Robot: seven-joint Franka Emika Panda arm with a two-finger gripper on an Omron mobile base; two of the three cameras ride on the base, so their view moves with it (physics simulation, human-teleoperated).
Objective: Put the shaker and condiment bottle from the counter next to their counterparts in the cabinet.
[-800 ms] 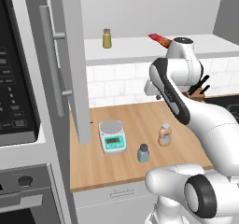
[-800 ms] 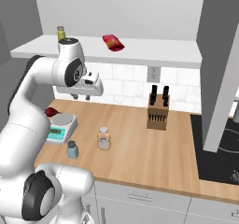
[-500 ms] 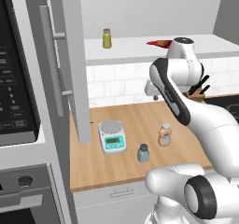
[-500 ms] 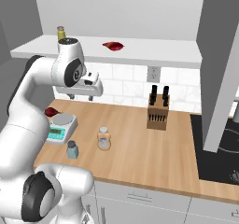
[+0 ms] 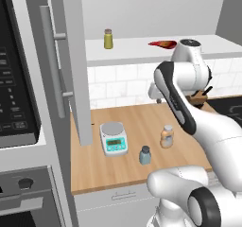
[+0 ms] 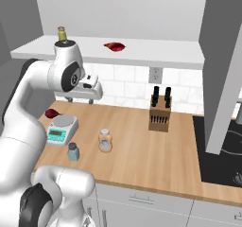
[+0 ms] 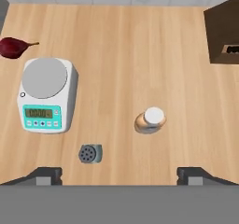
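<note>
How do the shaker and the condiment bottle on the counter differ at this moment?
The shaker is pale blue-grey with a dark grey cap; the condiment bottle is orange-tan with a whitish cap. The shaker is shorter, the bottle taller and wider. From above, the shaker's cap shows small holes, while the bottle's cap is plain. The shaker stands nearer the counter's front edge. Both stand upright and untouched.

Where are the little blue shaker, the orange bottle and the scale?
shaker (image 5: 144, 155), left base view, its body.
orange bottle (image 5: 166, 136), left base view, its body.
scale (image 7: 45, 94), hand view, its top.
</note>
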